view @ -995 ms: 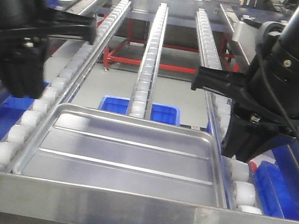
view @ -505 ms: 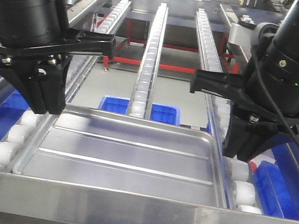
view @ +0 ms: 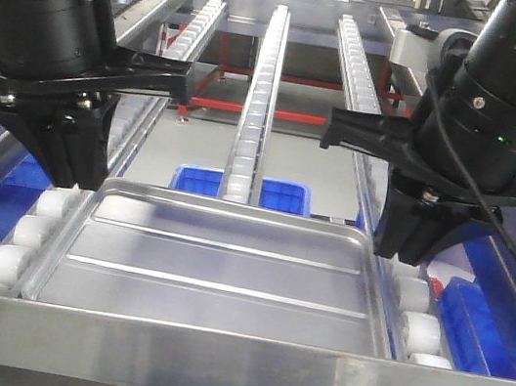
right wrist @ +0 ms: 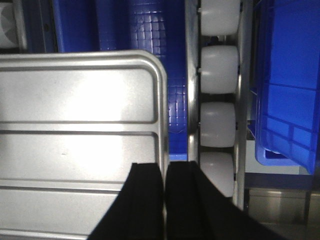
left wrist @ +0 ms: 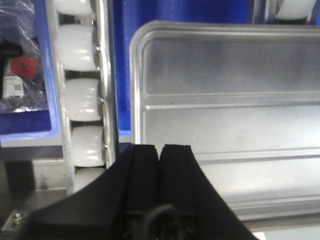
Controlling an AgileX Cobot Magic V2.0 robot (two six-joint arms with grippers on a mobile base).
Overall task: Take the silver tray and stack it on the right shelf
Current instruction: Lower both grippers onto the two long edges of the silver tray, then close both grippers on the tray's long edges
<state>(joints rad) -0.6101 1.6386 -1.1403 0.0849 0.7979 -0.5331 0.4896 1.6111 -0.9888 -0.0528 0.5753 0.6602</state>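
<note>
The silver tray (view: 216, 265) lies flat on the front shelf (view: 210, 363), just behind its polished front bar, with two ribs running across its floor. My left gripper (view: 76, 184) hangs at the tray's far left corner. In the left wrist view its fingers (left wrist: 161, 146) are pressed together over the tray (left wrist: 225, 125), just inside its left rim, with nothing between them. My right gripper (view: 401, 257) hangs at the far right corner. Its fingers (right wrist: 164, 164) are shut directly above the right rim of the tray (right wrist: 75, 125); I cannot tell whether they touch it.
White rollers (view: 29, 229) flank the tray on both sides, and a centre roller rail (view: 261, 85) runs away behind it. A blue bin (view: 239, 188) sits below the rack, and a blue crate (right wrist: 290, 100) stands to the right. Red-framed racking stands further back.
My left arm moved in slightly at the tray's left corner. Both grippers have stayed at about the same height. The tray has not moved.
</note>
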